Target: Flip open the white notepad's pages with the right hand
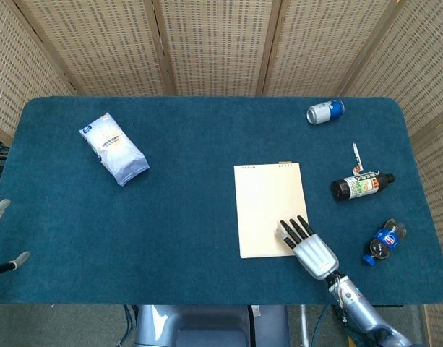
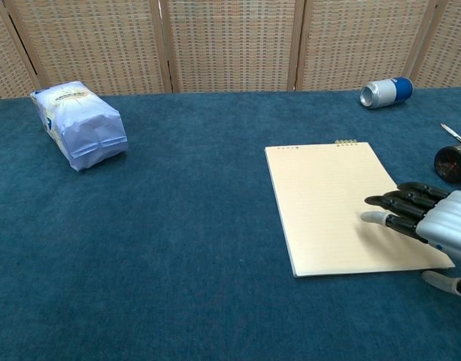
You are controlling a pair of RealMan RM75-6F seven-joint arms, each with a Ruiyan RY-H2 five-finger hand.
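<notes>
Woven wicker screens close the background, and in front of them a table (image 1: 170, 217) covered with dark blue felt is seen. On its right half the white notepad (image 1: 268, 206) is laid flat and closed, its long axis running from the near edge toward the screens. The binding is found at the far short edge, where a small piece of spiral is visible in the chest view (image 2: 346, 141). The cover is pale cream, with small printed marks along the far edge, and no page is lifted yet.

The right hand (image 1: 308, 246) is placed over the near right corner of the notepad. Its dark fingers (image 2: 399, 207) are stretched out nearly straight and kept close together, pointing away and to the left, across the page. Nothing is held in them. Whether the fingertips are touching the paper or are only hovering just above it cannot be told from these views. The free edges of the pages lie directly under and beside the fingers, while the binding lies at the opposite end; a flip would therefore probably be made from the near edge upward, toward the screens.

Of the left hand (image 1: 4, 238) only a small part is seen at the left border of the head view, well apart from the notepad, and it is open.
</notes>
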